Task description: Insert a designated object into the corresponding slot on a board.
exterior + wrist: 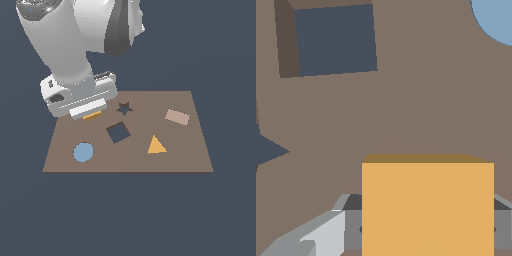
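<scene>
Orange-yellow flat square block (427, 207) is seen big and close in the wrist view, w/ grey finger parts just beside it on both sides, so it looks held by the jaws of the white robot gripper (91, 114). In the exterior view only a thin orange edge of the block (92, 116) is seen, poking out under the gripper, over the far part of the big flat brown rectangular board (190, 155), toward the exterior view's left. Whether the block is touching the board or is a bit above it can't be told.

Dark navy square slot (118, 132), turned a little askew, is seen near the middle of the board. It is near the block but apart from it, w/ bare brown board between. In the wrist view the slot (336, 40) is shown w/ two brown inner walls.

Small dark star-shaped cutout (124, 108) is placed just beside the gripper, on the exterior view's right of it. Round blue disc (83, 152) is found on the near part of the board, toward the exterior view's left. Orange triangle (156, 145) and tan rectangle (177, 117) are set on the exterior view's right part, well apart from the gripper.
</scene>
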Available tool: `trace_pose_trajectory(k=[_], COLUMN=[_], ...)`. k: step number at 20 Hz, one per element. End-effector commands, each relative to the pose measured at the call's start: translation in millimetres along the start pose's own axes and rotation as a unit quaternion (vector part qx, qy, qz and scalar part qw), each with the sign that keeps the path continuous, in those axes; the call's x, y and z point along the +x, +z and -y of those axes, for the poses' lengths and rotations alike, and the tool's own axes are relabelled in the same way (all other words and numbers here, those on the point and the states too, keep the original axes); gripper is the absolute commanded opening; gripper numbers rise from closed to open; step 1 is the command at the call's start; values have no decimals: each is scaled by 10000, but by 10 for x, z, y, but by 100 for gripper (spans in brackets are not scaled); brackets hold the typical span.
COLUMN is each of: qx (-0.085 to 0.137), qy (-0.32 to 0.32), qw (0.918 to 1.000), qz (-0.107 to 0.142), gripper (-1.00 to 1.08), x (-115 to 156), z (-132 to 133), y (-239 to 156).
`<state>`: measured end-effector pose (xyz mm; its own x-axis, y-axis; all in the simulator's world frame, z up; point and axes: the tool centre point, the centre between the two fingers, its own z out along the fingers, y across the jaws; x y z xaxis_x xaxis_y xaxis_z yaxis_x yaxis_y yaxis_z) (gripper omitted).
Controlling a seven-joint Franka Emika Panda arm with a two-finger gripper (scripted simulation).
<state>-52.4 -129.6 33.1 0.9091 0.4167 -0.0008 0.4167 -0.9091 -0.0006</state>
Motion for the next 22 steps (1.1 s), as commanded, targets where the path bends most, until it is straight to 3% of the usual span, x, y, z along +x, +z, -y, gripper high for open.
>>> trace_pose_trajectory(k=[1,8,13,18,22], qx=[-3,-5,-7,-9,-11], qy=[-126,-791,-1519,-2455,-3334], qw=[9999,9969,9884,9694,9428], qz=[-3,-3,-3,-2,-2], gripper=[-100,-100,-100,-100,-100], x=[22,129,251,414,568], z=[-10,-45,-65,-64,-32], y=[-5,-12,-20,-30,-39])
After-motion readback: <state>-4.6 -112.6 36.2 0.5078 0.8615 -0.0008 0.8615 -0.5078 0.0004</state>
